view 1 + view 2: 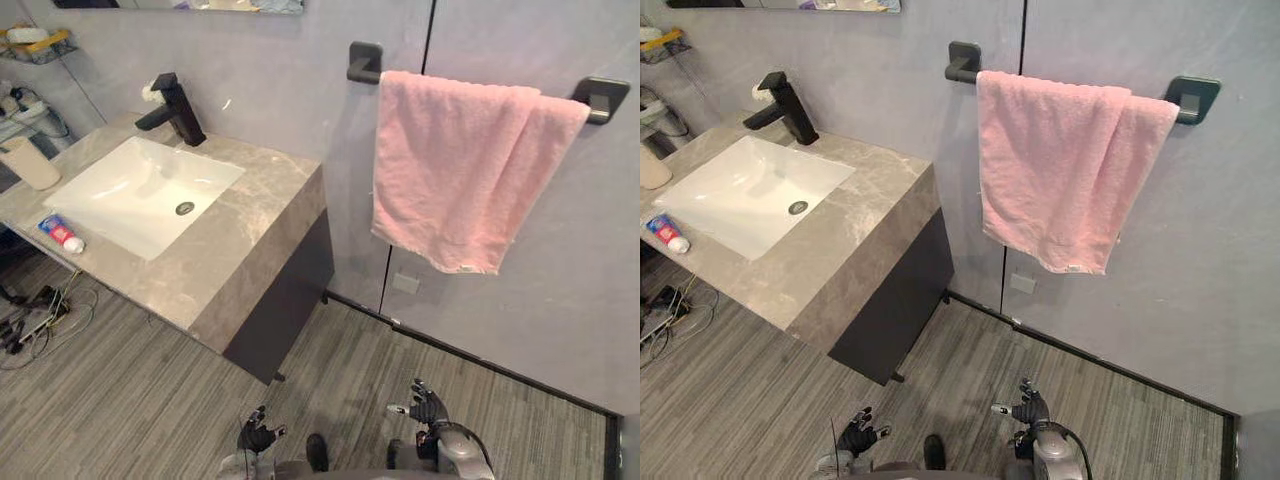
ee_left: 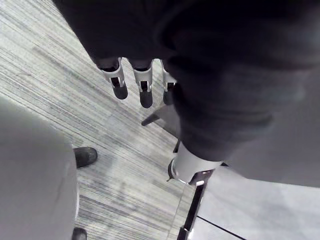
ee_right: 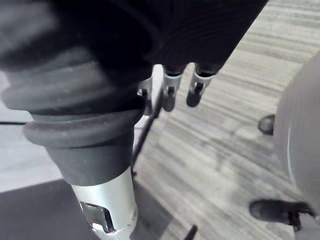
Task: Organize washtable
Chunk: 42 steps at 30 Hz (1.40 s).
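Grey bathroom with a stone bench (image 1: 255, 225) holding a sink (image 1: 120, 195). A tube (image 1: 62, 233) lies beside the sink, near the bench edge. Left robot hand (image 1: 258, 432) and right robot hand (image 1: 428, 405) hang open, empty, well apart from the sink. A clumsy reach could knock the tube off.

Left hand (image 1: 258, 432), right hand (image 1: 428, 407) hang low at sides; fingers of both loosely straight.

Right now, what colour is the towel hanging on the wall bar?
The towel is pink, plain with no pattern. It shows best in the left eye view.
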Available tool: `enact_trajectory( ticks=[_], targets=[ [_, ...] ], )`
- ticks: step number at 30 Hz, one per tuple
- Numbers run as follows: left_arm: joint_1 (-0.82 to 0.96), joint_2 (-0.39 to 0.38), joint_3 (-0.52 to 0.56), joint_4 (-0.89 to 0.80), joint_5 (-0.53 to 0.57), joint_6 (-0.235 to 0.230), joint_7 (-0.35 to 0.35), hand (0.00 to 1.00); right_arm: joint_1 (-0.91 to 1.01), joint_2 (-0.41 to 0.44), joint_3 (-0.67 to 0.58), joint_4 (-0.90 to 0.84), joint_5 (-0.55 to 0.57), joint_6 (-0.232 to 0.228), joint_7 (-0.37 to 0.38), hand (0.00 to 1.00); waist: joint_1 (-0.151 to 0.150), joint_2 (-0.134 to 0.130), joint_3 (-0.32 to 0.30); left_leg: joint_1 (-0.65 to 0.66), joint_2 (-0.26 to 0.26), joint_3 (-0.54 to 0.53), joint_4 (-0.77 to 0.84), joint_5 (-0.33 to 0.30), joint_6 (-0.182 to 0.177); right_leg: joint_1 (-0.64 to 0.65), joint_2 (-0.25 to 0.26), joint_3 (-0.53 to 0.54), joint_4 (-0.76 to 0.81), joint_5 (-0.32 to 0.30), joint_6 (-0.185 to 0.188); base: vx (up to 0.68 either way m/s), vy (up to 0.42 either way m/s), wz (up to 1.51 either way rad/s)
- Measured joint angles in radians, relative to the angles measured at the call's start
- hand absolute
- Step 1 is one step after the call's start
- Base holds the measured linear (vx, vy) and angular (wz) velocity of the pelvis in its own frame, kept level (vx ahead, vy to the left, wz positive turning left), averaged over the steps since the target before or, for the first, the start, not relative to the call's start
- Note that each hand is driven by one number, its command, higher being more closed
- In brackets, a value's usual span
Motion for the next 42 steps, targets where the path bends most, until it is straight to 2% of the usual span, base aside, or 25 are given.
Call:
enact_trajectory(
  ticks=[3,6,8,9,10,11,12,13,14,15,17,18,19,22,26,28,30,31,32,34,35,39,40,41,42],
  targets=[
    [0.004,-0.012,0.012,0.000,0.011,0.001,-0.004,0.00,0.000,-0.012,-0.008,0.022,0.005,0.003,-0.002,0.00,0.012,0.021,-0.014,-0.045,-0.003,-0.062,0.000,0.003,-0.004,0.024,0.000,-0.067,-0.058,0.001,0.002,0.03,-0.019,0.63],
    [0.003,-0.005,0.014,-0.011,0.009,0.001,-0.004,0.00,0.000,-0.010,-0.007,0.022,0.010,0.004,-0.008,0.00,0.018,0.014,-0.009,-0.106,-0.004,-0.076,0.002,0.025,-0.008,0.023,-0.021,-0.182,-0.075,0.019,0.002,0.06,-0.002,1.06],
    [0.001,0.000,0.015,-0.015,0.008,0.000,-0.003,0.00,-0.001,-0.017,-0.011,0.022,0.010,0.005,-0.012,0.00,0.014,0.006,-0.006,-0.136,0.007,0.035,0.022,-0.005,0.035,0.026,-0.056,-0.276,-0.062,0.025,-0.013,0.11,0.049,1.41],
    [-0.003,0.002,0.023,-0.021,0.008,0.000,-0.002,0.00,-0.007,-0.023,-0.013,0.022,0.010,0.006,-0.015,0.00,0.015,0.000,-0.002,-0.168,0.032,0.187,0.096,-0.034,0.096,0.027,-0.088,-0.334,-0.050,0.023,-0.014,0.16,0.095,1.24],
    [0.000,0.001,0.024,-0.032,0.008,0.001,-0.001,0.00,-0.012,-0.028,-0.016,0.021,0.010,0.009,-0.018,0.00,0.014,0.016,-0.001,-0.189,0.068,0.314,0.190,0.038,0.150,0.022,-0.100,-0.360,0.001,0.008,-0.017,0.12,0.101,1.48],
    [-0.004,-0.012,0.022,-0.054,0.012,0.002,-0.001,0.00,-0.035,-0.052,-0.017,0.021,0.009,0.014,-0.019,0.00,0.011,0.029,0.021,-0.213,0.073,0.372,0.245,0.048,0.153,-0.039,-0.124,-0.354,0.144,-0.044,-0.011,0.05,0.055,1.28],
    [-0.005,-0.019,0.022,-0.057,0.014,0.000,-0.001,0.00,-0.042,-0.061,-0.017,0.020,0.008,0.013,-0.017,0.00,-0.003,0.050,0.024,-0.212,0.076,0.352,0.222,0.058,0.146,-0.050,-0.086,-0.346,0.099,-0.053,-0.009,-0.03,0.010,1.41],
    [-0.012,-0.013,0.023,-0.057,0.016,-0.001,-0.001,0.00,-0.043,-0.044,-0.016,0.020,0.007,0.013,-0.018,0.00,-0.015,0.022,0.024,-0.202,0.053,0.338,0.195,0.043,0.141,-0.043,-0.090,-0.351,-0.062,0.042,-0.061,0.05,-0.022,1.63],
    [-0.033,-0.002,0.024,-0.027,0.021,0.018,-0.002,0.00,-0.046,-0.030,-0.026,0.023,-0.001,0.014,-0.023,0.00,-0.017,0.017,0.034,-0.180,0.112,0.456,0.333,-0.106,0.111,0.004,-0.124,-0.449,-0.064,0.097,-0.033,0.12,-0.002,1.52],
    [-0.034,-0.002,0.019,-0.028,0.021,0.018,-0.004,0.00,-0.043,-0.028,-0.032,0.025,-0.001,0.015,-0.025,0.00,-0.018,0.002,0.037,-0.161,0.132,0.488,0.356,-0.128,0.087,0.018,-0.138,-0.475,-0.061,0.097,-0.032,0.20,0.073,1.47],
    [-0.034,-0.013,0.004,-0.035,0.031,0.017,-0.005,0.00,-0.038,-0.034,-0.038,0.022,-0.001,0.016,-0.031,0.00,-0.037,-0.005,0.030,-0.106,0.175,0.542,0.326,-0.117,0.060,0.050,-0.182,-0.549,-0.055,0.100,-0.020,0.14,0.181,1.19],
    [-0.036,-0.023,-0.012,-0.035,0.039,0.017,-0.005,0.00,-0.039,-0.040,-0.039,0.017,-0.001,0.015,-0.031,0.00,-0.054,0.009,0.022,-0.081,0.193,0.537,0.269,-0.066,0.012,0.064,-0.193,-0.601,-0.054,0.099,0.004,0.06,0.233,1.18],
    [-0.040,-0.028,-0.027,-0.034,0.043,0.016,-0.007,0.00,-0.042,-0.040,-0.039,0.020,-0.001,0.021,-0.031,0.00,-0.047,0.016,0.019,-0.073,0.163,0.494,0.219,-0.069,-0.003,0.071,-0.206,-0.628,-0.064,0.113,0.034,0.06,0.321,1.13],
    [-0.047,0.018,-0.028,-0.035,0.061,0.017,-0.008,0.00,-0.052,0.022,-0.034,0.017,-0.001,0.022,-0.028,0.00,-0.018,-0.039,0.027,-0.070,0.103,0.466,0.205,-0.064,0.004,0.108,-0.247,-0.667,-0.103,0.157,0.056,0.02,0.232,0.50],
    [-0.026,0.052,-0.001,-0.021,0.093,0.017,-0.006,0.00,-0.068,0.047,0.012,0.012,-0.022,0.022,-0.026,0.00,-0.008,-0.038,0.034,-0.087,0.082,0.440,0.246,-0.112,0.051,0.123,-0.274,-0.667,-0.099,0.195,0.067,-0.01,0.146,0.15],
    [-0.026,0.040,0.036,-0.026,0.092,0.009,-0.007,0.00,-0.071,0.045,0.014,0.012,-0.022,0.023,-0.009,0.00,-0.009,-0.026,0.066,-0.094,0.079,0.412,0.306,-0.190,0.063,0.104,-0.328,-0.643,0.024,0.183,0.079,-0.06,0.134,0.19],
    [-0.026,0.041,0.053,-0.034,0.093,0.009,-0.006,0.00,-0.066,0.034,0.014,0.012,-0.022,0.023,-0.004,0.00,-0.012,-0.039,0.085,-0.081,0.040,0.384,0.312,-0.230,0.076,0.031,-0.409,-0.534,0.233,0.157,0.009,-0.06,0.159,0.25],
    [-0.029,0.051,0.056,-0.036,0.094,0.011,-0.005,0.00,-0.062,0.028,0.014,-0.006,-0.021,0.020,-0.002,0.00,-0.017,-0.054,0.097,-0.060,0.027,0.355,0.311,-0.236,0.087,-0.033,-0.394,-0.397,0.341,0.067,-0.005,0.02,0.089,0.43],
    [-0.035,0.052,0.056,-0.035,0.095,0.012,-0.005,0.00,-0.059,0.029,0.016,-0.008,-0.021,0.019,0.000,0.00,-0.020,-0.057,0.106,-0.054,0.025,0.342,0.307,-0.238,0.089,-0.054,-0.359,-0.345,0.374,0.024,0.009,0.04,0.055,0.56],
    [-0.043,0.061,0.074,-0.032,0.096,0.020,-0.004,0.00,-0.057,0.029,0.041,-0.011,-0.020,0.015,0.009,0.00,-0.022,-0.069,0.116,-0.033,0.021,0.300,0.261,-0.238,0.091,-0.116,-0.233,-0.283,0.382,-0.053,0.018,0.05,0.011,0.57],
    [-0.046,0.063,0.076,-0.032,0.096,0.020,-0.003,0.00,-0.058,0.028,0.042,-0.010,-0.019,0.010,0.012,0.00,-0.022,-0.079,0.120,-0.019,0.021,0.293,0.244,-0.238,0.091,-0.147,-0.187,-0.306,0.348,-0.055,0.016,0.09,0.007,0.48],
    [-0.051,0.055,0.072,0.000,0.095,0.021,-0.008,0.00,-0.038,0.015,0.028,-0.015,-0.005,0.005,0.011,0.00,-0.052,-0.094,0.108,-0.021,0.026,0.221,0.313,-0.273,0.061,-0.175,-0.116,-0.282,0.176,-0.025,-0.022,0.21,-0.066,0.84],
    [-0.046,0.050,0.076,-0.007,0.094,0.021,-0.009,0.00,-0.007,0.007,0.019,-0.009,0.004,0.003,0.011,0.00,-0.053,-0.108,0.094,-0.032,0.043,0.204,0.411,-0.327,0.026,-0.159,-0.096,-0.277,0.148,0.010,-0.049,0.34,-0.194,0.79],
    [-0.045,0.051,0.080,-0.009,0.094,0.020,-0.009,0.00,-0.003,0.005,0.018,-0.008,0.006,0.003,0.011,0.00,-0.051,-0.109,0.093,-0.035,0.053,0.201,0.439,-0.342,0.017,-0.152,-0.087,-0.271,0.148,0.029,-0.062,0.46,-0.205,0.66],
    [-0.043,0.050,0.096,-0.007,0.091,0.021,-0.006,0.00,0.002,-0.008,0.014,-0.011,0.014,0.004,0.012,0.00,-0.044,-0.089,0.084,-0.043,0.111,0.192,0.555,-0.381,-0.018,-0.113,-0.048,-0.266,0.132,0.032,-0.067,0.37,-0.159,0.18]
  ],
)
